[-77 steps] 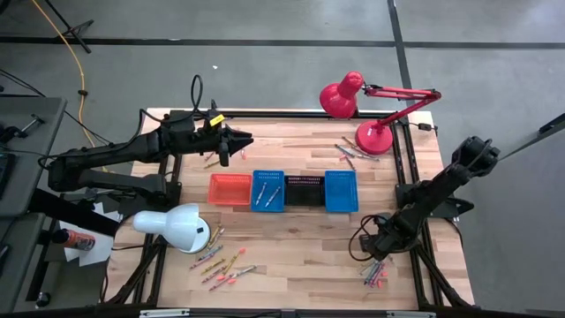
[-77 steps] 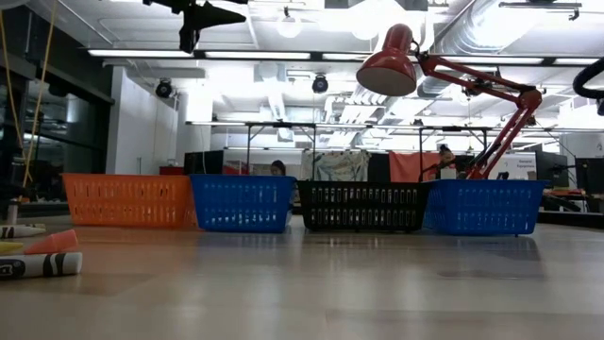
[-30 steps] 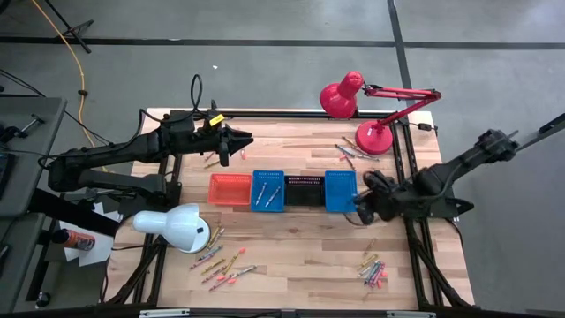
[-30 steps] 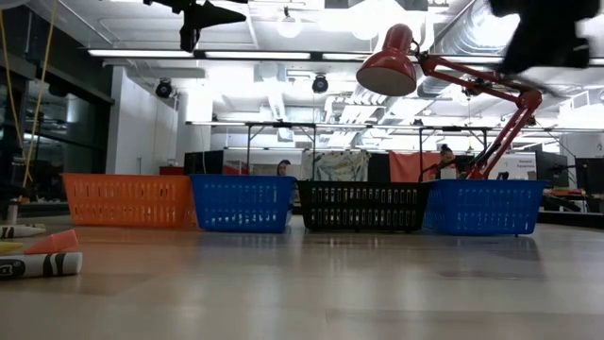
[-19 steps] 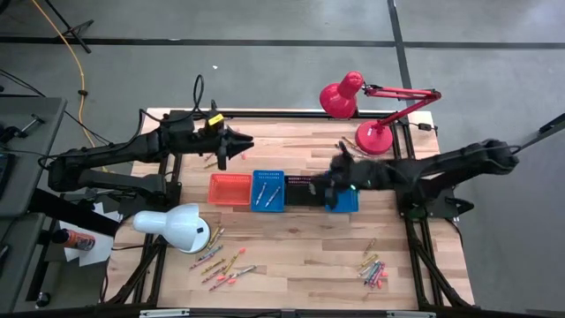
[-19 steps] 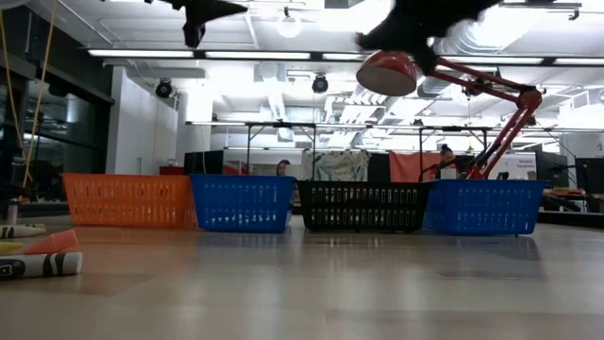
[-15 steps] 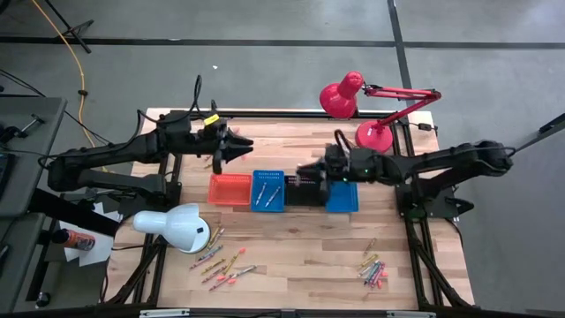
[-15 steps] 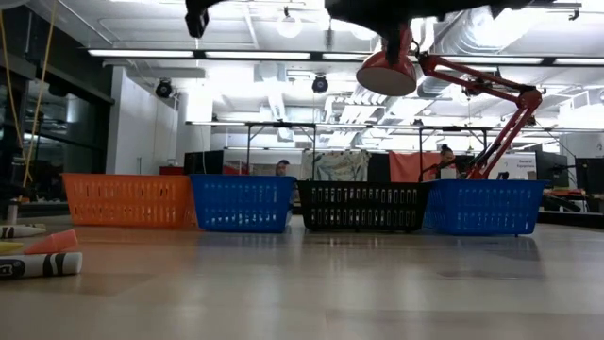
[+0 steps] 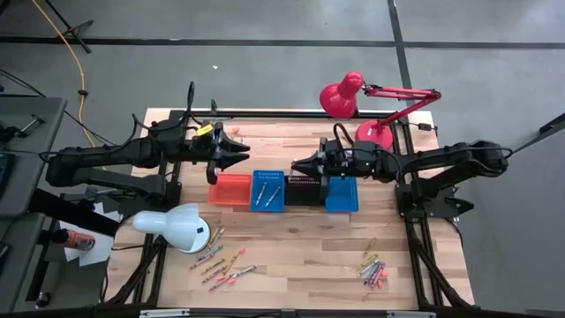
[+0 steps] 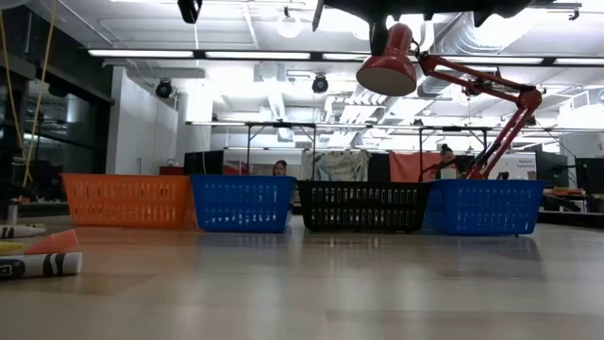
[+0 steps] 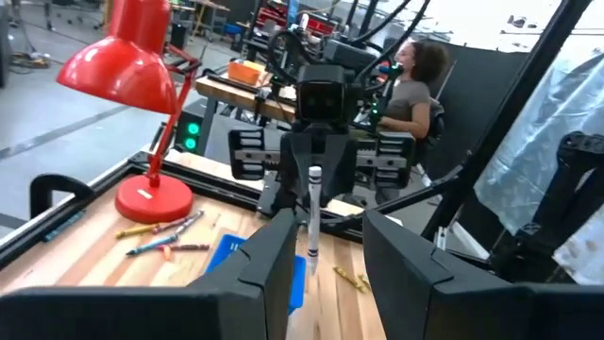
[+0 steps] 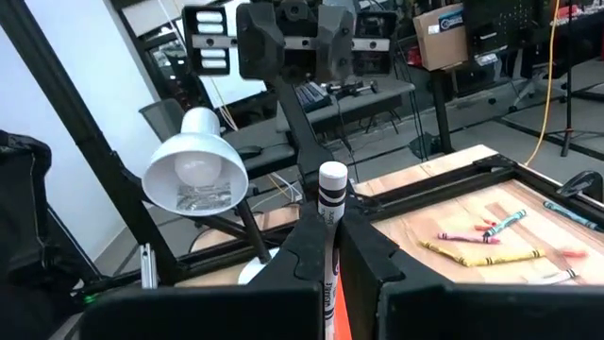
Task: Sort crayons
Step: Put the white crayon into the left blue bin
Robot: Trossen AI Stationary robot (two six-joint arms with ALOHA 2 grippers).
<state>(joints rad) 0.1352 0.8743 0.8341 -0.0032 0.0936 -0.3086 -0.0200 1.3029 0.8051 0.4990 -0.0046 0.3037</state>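
Left to right across my desk (image 9: pixel 300 247). My left gripper (image 9: pixel 231 152) hangs above the far edge of the orange basket (image 9: pixel 229 188), its jaws part open with nothing between them. Below, near the white lamp (image 9: pixel 177 228), a loose cluster of crayons (image 9: pixel 221 263) lies unsorted on the wood. Next along the row stands a blue basket (image 9: pixel 268 190) already holding a few sticks, then the black basket (image 9: pixel 305 190). My right gripper (image 9: pixel 303 165) reaches in over that black basket, jaws closed tight on a white, black-banded crayon (image 12: pixel 329 227), its tip poking up past the fingers. Beyond it sits a second blue basket (image 9: pixel 342 193), and more crayons lie by the red lamp's (image 9: pixel 349 95) base and at the near right corner (image 9: pixel 372 269). The baskets line up mid-desk so either arm can reach any of them.
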